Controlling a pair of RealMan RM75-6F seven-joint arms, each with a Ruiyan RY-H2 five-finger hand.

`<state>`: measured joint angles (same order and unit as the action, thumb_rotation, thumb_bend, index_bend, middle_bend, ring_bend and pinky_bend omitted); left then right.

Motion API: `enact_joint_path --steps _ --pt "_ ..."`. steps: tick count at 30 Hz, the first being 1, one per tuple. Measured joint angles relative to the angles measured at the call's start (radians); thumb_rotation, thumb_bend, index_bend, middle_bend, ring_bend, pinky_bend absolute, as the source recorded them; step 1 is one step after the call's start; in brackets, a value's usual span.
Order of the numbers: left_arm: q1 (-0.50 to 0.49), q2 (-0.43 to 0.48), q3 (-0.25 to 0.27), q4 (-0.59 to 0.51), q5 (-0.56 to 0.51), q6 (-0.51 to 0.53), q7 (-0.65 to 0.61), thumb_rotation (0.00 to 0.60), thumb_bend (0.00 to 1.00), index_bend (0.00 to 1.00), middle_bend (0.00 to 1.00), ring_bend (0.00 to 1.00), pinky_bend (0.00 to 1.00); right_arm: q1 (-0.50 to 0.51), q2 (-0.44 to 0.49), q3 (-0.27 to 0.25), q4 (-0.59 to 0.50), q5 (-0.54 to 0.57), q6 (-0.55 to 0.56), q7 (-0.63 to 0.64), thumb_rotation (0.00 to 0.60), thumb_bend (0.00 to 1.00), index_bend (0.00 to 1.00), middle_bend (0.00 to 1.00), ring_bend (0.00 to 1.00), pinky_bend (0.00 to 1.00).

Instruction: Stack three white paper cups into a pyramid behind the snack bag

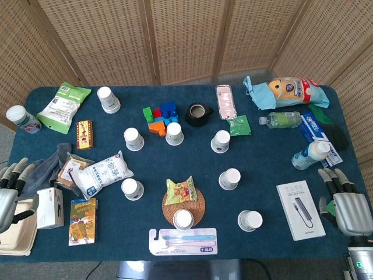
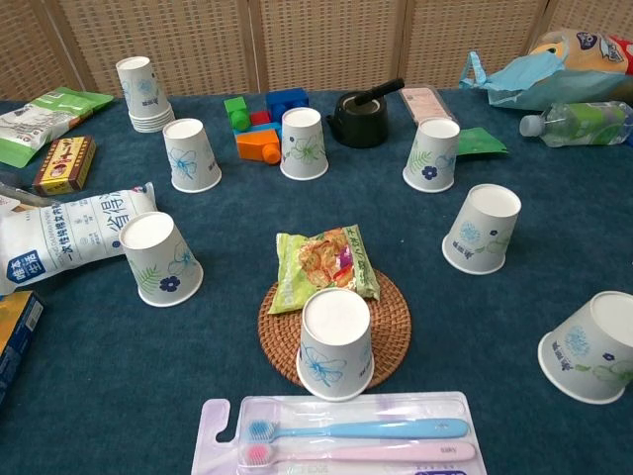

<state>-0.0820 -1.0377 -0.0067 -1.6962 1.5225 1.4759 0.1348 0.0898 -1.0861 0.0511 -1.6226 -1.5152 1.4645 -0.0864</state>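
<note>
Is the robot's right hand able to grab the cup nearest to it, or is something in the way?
Probably yes. The right hand is open at the table's edge, and only a flat white box lies between it and the nearest cup, low enough to reach over.

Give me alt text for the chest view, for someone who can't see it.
A crinkled green snack bag lies on a round woven rattan coaster on a dark blue tablecloth, with an upside-down white paper cup in front of it and six more inverted cups scattered around. A packaged pair of blue and pink toothbrushes lies nearest the camera; neither hand shows here.
</note>
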Motion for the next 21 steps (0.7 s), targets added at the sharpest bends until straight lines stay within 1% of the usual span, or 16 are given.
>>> enact_joint_path --steps 8,13,16,21 --pt "-0.003 0.010 0.006 0.004 -0.002 -0.019 0.002 0.368 0.55 0.00 0.03 0.05 0.11 0.002 -0.005 -0.004 0.020 -0.007 -0.004 0.014 0.531 0.67 0.06 0.13 0.08 0.27" --pt "-0.016 0.032 0.009 -0.015 0.006 -0.038 0.011 0.365 0.55 0.00 0.01 0.03 0.11 -0.004 -0.013 -0.007 0.022 -0.007 0.002 0.020 0.528 0.66 0.06 0.12 0.08 0.27" --pt "-0.031 0.046 0.009 -0.031 0.005 -0.068 0.027 0.365 0.55 0.00 0.00 0.00 0.10 -0.004 -0.014 -0.004 0.020 -0.008 0.006 0.019 0.530 0.67 0.06 0.12 0.08 0.27" --pt "-0.082 0.070 0.008 -0.068 0.005 -0.153 0.066 0.367 0.55 0.00 0.00 0.00 0.07 -0.002 -0.003 -0.003 0.009 -0.015 0.008 0.010 0.529 0.67 0.06 0.12 0.08 0.27"
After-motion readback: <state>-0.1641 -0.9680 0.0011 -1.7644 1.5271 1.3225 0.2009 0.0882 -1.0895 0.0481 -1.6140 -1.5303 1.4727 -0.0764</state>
